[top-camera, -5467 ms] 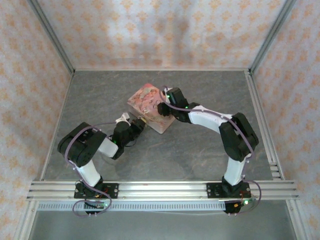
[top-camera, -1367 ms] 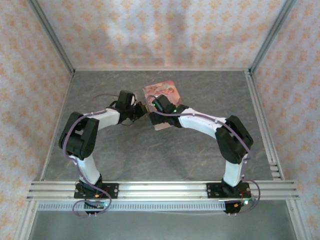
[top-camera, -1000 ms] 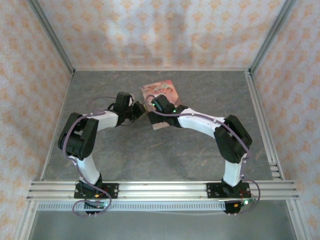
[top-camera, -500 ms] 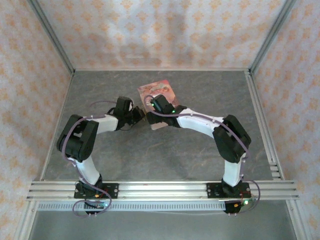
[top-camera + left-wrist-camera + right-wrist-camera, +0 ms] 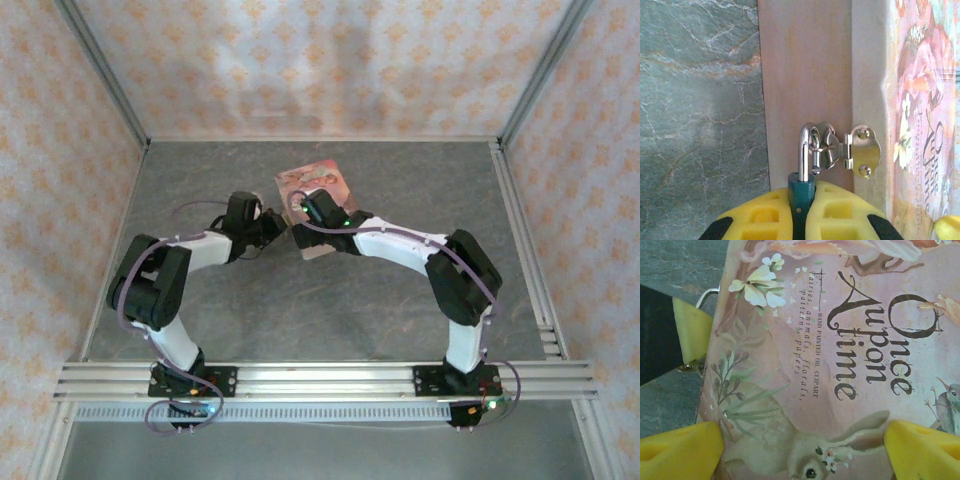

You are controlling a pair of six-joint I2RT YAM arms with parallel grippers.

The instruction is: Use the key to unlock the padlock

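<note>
The padlock (image 5: 801,185) has a small blue body, and my left gripper (image 5: 801,210) is shut on it between its yellow pads. Its silvery shackle (image 5: 804,150) passes through the metal hasp (image 5: 862,152) on the side of the pink floral box (image 5: 920,125). My right gripper (image 5: 802,450) spans the box (image 5: 840,340) with a yellow pad on each side as it lies flat on the table. From above, the left gripper (image 5: 280,226) and right gripper (image 5: 308,205) meet at the box (image 5: 318,182). The key is out of view.
The grey stone-patterned table (image 5: 320,310) is fenced by patterned walls with aluminium posts. An aluminium rail (image 5: 320,378) carrying both arm bases runs along the near edge. My left pad (image 5: 692,335) shows beside the box's latch edge.
Over several seconds the box was turned clockwise, flat on the table, and the left arm swung round to its latch side. In the last second the left arm moved slightly.
</note>
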